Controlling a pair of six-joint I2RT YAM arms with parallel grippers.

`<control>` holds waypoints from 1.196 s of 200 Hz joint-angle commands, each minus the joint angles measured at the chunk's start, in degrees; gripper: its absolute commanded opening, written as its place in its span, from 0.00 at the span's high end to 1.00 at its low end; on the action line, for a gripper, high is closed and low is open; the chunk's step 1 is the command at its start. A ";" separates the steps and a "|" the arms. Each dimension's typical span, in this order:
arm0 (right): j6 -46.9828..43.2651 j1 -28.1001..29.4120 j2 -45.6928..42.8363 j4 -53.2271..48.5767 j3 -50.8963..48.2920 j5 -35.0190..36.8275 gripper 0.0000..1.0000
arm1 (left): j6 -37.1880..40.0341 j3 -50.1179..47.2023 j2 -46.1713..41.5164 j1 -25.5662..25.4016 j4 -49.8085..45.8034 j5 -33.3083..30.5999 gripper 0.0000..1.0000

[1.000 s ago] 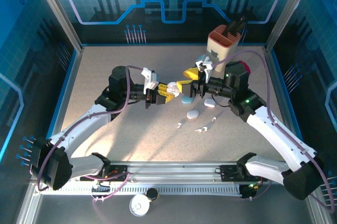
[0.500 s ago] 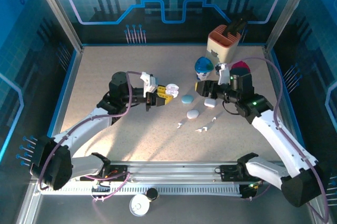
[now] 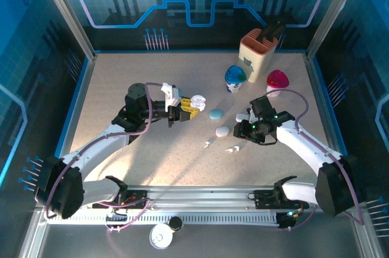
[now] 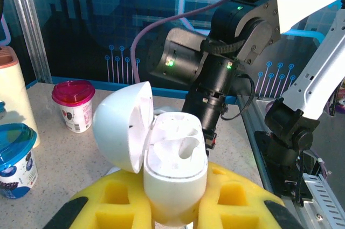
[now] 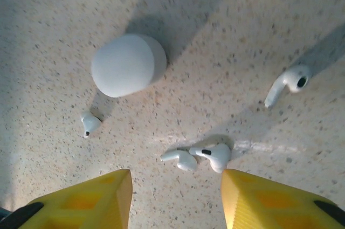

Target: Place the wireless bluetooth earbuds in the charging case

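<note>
My left gripper [image 3: 189,107] is shut on an open white charging case [image 3: 197,99] and holds it above the table. In the left wrist view the case [image 4: 175,169] stands upright between the yellow fingers [image 4: 116,196], lid swung back to the left, both sockets showing empty. My right gripper [image 5: 175,174] hangs open just above the table, and two white earbuds [image 5: 180,159] [image 5: 215,156] lie side by side between its yellow fingertips. A third earbud [image 5: 89,124] lies to the left and another earbud [image 5: 285,83] to the upper right. From above, the right gripper [image 3: 238,138] sits just behind the earbud pair [image 3: 231,149].
A closed white pebble case [image 5: 126,64] [image 3: 223,131] and a pale blue case [image 3: 216,113] lie near the earbuds. Another white case [image 3: 242,117] sits by the right wrist. A beige holder [image 3: 258,48], a blue cup [image 3: 235,78] and a red-lidded cup [image 3: 277,79] stand at the back right.
My right arm has pulled back from the held case and dropped to the table just behind the earbud pair, its jaws narrowing. The left gripper has drawn back slightly, still holding the case.
</note>
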 commanded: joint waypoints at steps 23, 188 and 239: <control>6.98 1.22 2.16 1.99 -4.58 -7.27 0.61 | 0.86 -0.07 0.77 0.36 2.13 0.61 1.00; 8.72 4.41 14.61 7.09 -2.86 -7.29 0.70 | 0.82 -1.00 0.23 0.32 1.73 1.01 0.99; 8.60 4.49 16.23 7.27 -1.80 -6.57 0.77 | 0.63 -1.28 0.12 0.34 1.69 1.10 0.99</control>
